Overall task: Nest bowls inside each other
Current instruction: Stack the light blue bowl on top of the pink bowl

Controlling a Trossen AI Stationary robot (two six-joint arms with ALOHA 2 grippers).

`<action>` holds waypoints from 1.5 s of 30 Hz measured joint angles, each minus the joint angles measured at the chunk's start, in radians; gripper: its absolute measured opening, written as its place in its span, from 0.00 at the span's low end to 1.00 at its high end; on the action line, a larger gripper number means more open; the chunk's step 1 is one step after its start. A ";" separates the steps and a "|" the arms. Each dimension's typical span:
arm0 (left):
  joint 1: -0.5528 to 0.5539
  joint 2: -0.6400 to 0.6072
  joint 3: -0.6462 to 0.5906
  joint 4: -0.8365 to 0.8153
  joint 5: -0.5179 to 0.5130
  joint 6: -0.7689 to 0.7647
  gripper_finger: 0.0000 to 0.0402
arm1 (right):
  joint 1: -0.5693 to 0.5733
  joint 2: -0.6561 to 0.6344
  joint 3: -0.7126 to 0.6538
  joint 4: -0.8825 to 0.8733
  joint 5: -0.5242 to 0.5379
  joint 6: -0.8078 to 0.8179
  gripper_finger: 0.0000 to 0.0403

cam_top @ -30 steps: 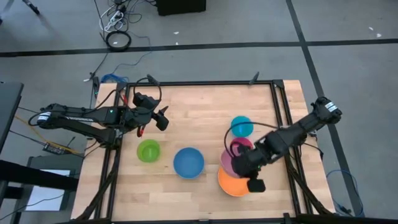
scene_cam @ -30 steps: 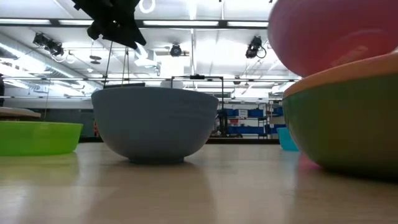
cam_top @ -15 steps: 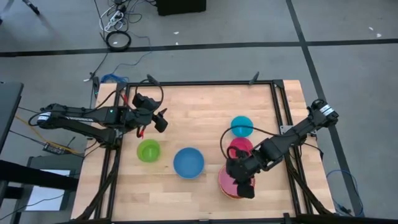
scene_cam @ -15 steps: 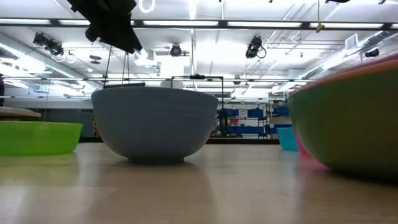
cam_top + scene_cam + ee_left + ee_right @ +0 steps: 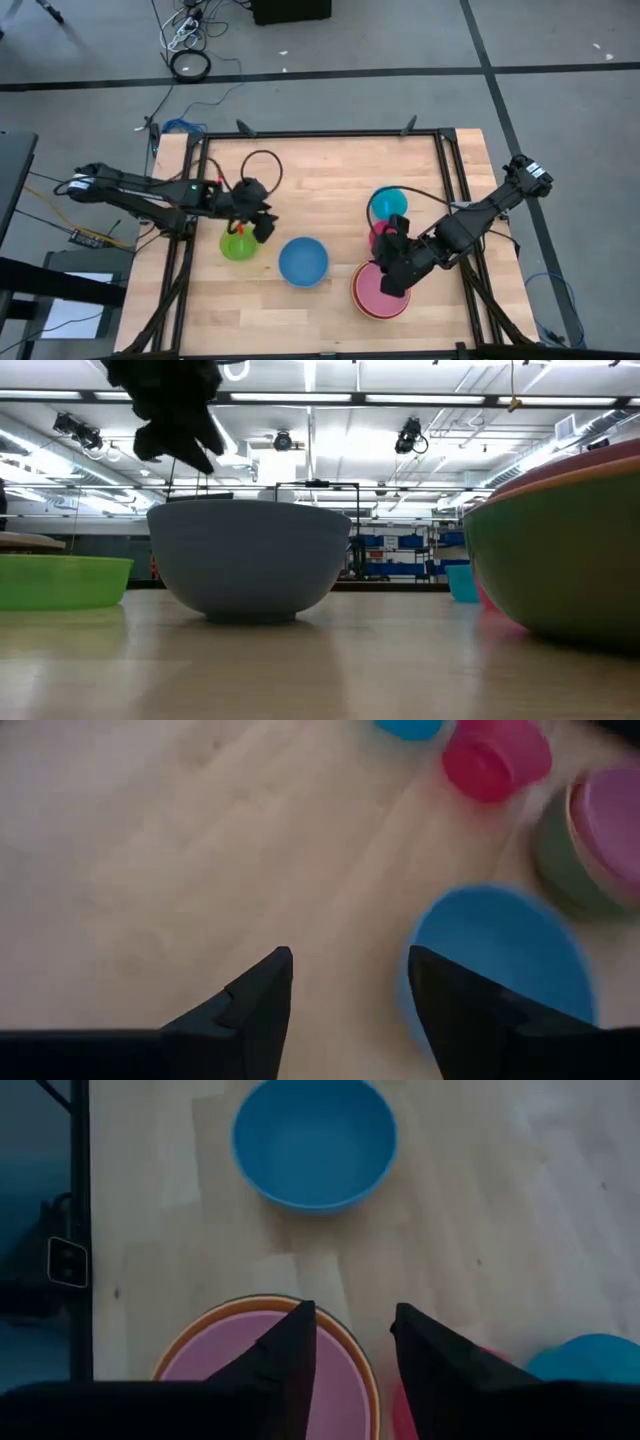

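A pink bowl (image 5: 381, 292) sits nested in an orange bowl (image 5: 180, 1342), which sits in the dull green bowl (image 5: 560, 560) at the near right. My right gripper (image 5: 392, 283) (image 5: 352, 1330) hovers open over the pink bowl's far rim, touching nothing. Just beyond the stack stand the magenta-red bowl (image 5: 380, 236) and the cyan bowl (image 5: 386, 203). A blue bowl (image 5: 303, 261) stands upright mid-table. The lime green bowl (image 5: 236, 244) stands to its left. My left gripper (image 5: 264, 231) (image 5: 350, 965) is open above the lime green bowl's right rim.
A black metal frame (image 5: 448, 190) runs along the table's left, far and right edges. Bare wood (image 5: 320, 180) lies across the far quarter of the table. In the low view the blue bowl (image 5: 250, 560) and the stack fill the foreground.
My right gripper held the pink bowl tilted above the orange bowl, set it into that bowl, let go and drew back toward the far edge. My left gripper has moved toward the near edge and down to the lime green bowl, turning as it went.
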 joint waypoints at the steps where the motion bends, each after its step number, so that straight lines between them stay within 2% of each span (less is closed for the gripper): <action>1: -0.009 0.025 0.000 0.026 -0.009 -0.046 0.52 | 0.000 0.000 0.000 0.000 0.000 -0.003 0.31; 4: -0.036 0.106 0.000 0.083 -0.007 -0.120 0.51 | 0.000 0.000 0.000 0.000 0.001 0.000 0.32; 9: -0.105 0.243 0.000 0.144 0.051 -0.237 0.47 | 0.006 0.000 0.000 -0.001 -0.039 0.005 0.35; 15: -0.161 0.347 0.000 0.263 -0.007 -0.333 0.42 | 0.046 0.000 0.000 0.000 -0.078 0.007 0.38; 23: -0.171 0.420 0.000 0.275 -0.068 -0.410 0.41 | 0.138 0.000 0.000 0.002 -0.070 0.037 0.41; 29: -0.183 0.474 0.000 0.355 -0.051 -0.452 0.40 | 0.199 0.000 0.000 0.001 -0.060 0.072 0.41; 34: -0.201 0.478 0.000 0.419 -0.049 -0.483 0.40 | 0.239 0.000 0.000 0.001 -0.041 0.083 0.40; 45: -0.228 0.478 0.028 0.438 -0.057 -0.507 0.40 | 0.261 0.000 0.000 -0.003 -0.026 0.084 0.40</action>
